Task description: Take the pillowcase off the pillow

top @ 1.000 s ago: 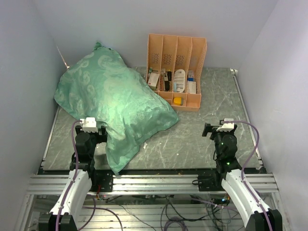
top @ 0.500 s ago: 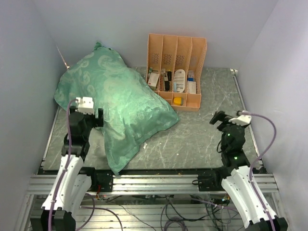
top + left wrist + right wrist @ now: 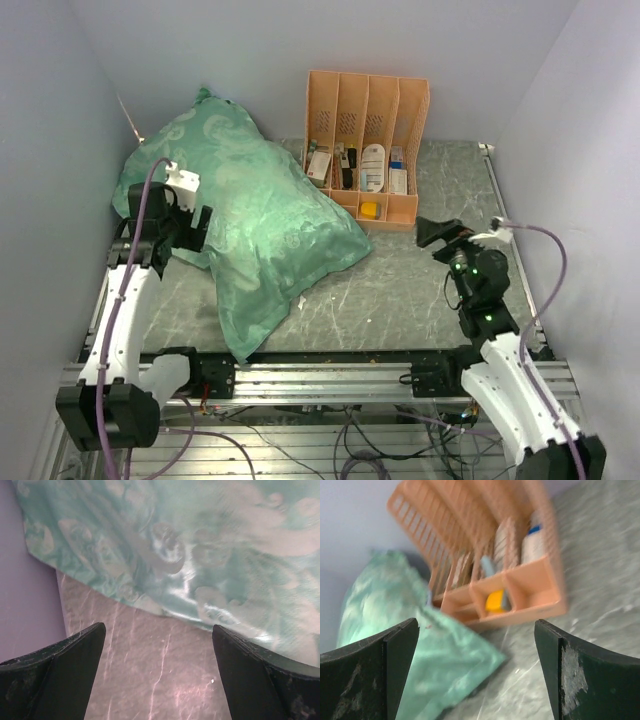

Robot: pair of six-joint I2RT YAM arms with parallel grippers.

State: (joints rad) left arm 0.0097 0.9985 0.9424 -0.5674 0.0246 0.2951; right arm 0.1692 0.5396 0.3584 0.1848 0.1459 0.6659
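Observation:
The mint-green swirl-patterned pillowcase (image 3: 250, 205) lies bulging across the left half of the table, one corner hanging toward the front rail. The pillow is hidden inside it. My left gripper (image 3: 196, 228) hovers at the pillowcase's left side, open and empty. In the left wrist view the left gripper (image 3: 157, 627) is over bare table, just short of the pillowcase (image 3: 200, 545) edge. My right gripper (image 3: 432, 232) stands open and empty over the table's right side. In its wrist view the right gripper (image 3: 476, 622) faces a pillowcase (image 3: 435, 665) corner.
An orange file rack (image 3: 365, 140) with small items stands at the back centre, also blurred in the right wrist view as the rack (image 3: 520, 587). Grey walls close in on the left, back and right. An aluminium rail (image 3: 320, 380) runs along the table's front edge.
My left arm has lifted and reached forward and left along the pillowcase's left side. My right arm has swung forward and left toward the rack. Both grippers have stayed open.

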